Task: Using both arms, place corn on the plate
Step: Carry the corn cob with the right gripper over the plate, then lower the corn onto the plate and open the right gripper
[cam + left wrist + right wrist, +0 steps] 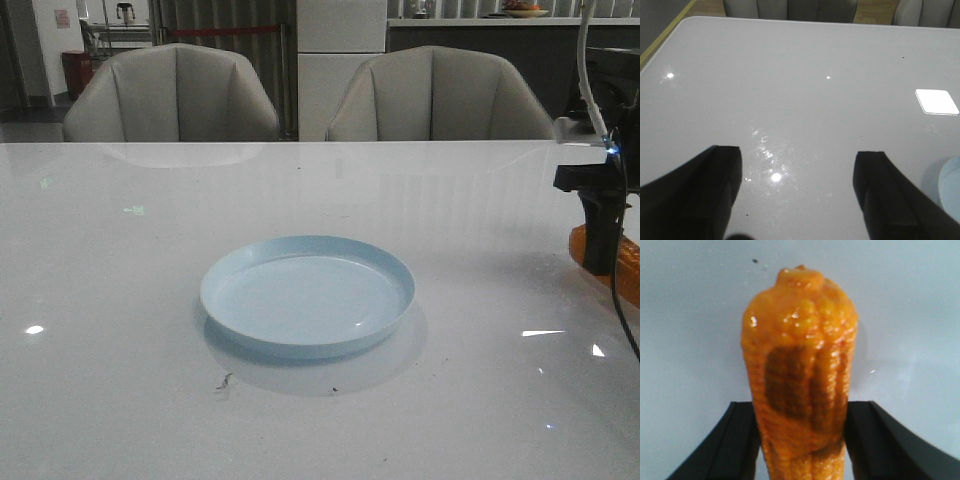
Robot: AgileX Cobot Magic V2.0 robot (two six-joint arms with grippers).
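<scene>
The corn (pixel 628 262) is at the counter's (pixel 120 300) right edge, well apart from the plate (pixel 307 293), which sits bare in the middle, so by my reckoning the job has hardly begun: the lift is under way, the carry and the set-down are left. The right claw (pixel 801 432) is down over the cob with a finger close against each side, gripping it. The left claw (pixel 797 185) hangs open and empty over bare counter beside the plate's rim.
</scene>
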